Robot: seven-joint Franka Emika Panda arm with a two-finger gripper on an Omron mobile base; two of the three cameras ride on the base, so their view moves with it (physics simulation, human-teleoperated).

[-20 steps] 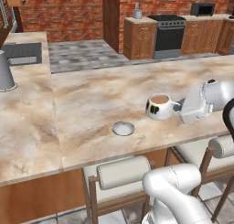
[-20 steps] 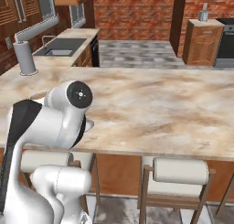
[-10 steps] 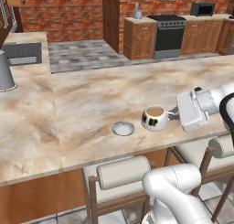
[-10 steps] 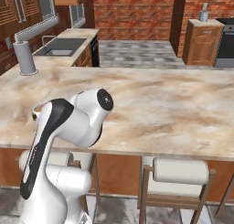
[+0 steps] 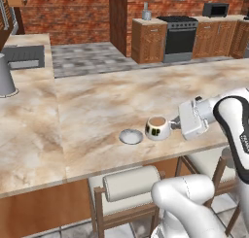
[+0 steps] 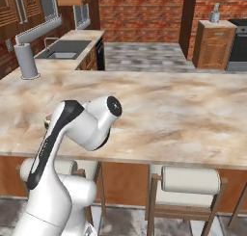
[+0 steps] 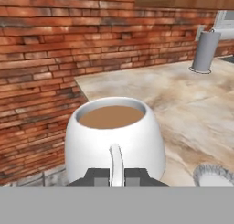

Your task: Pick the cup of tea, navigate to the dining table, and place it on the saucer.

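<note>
The white cup of tea (image 5: pixel 158 127) hangs just above the marbled dining table (image 5: pixel 97 106), upright with brown tea inside. My gripper (image 5: pixel 173 124) reaches in from the right and is shut on its small side handle. In the hand view the cup of tea (image 7: pixel 114 138) looms close, its thin handle pinched between my fingertips (image 7: pixel 97 176). The pale round saucer (image 5: pixel 131 136) lies on the table just left of the cup, a small gap apart. An edge of the saucer (image 7: pixel 215 175) shows at the lower right of the hand view.
A grey metal cylinder (image 5: pixel 5 76) stands at the table's far left beside a sink (image 5: pixel 23 56). Padded stools (image 5: pixel 129 183) are tucked under the near edge. Wooden cabinets and a stove (image 5: pixel 180 33) line the brick back wall. My arm's elbow (image 6: pixel 96 122) rises before the table's near edge.
The gripper has carried the cup leftward and lower, from well right of the saucer to right beside it. The arm's elbow has swung right in the right base view.
</note>
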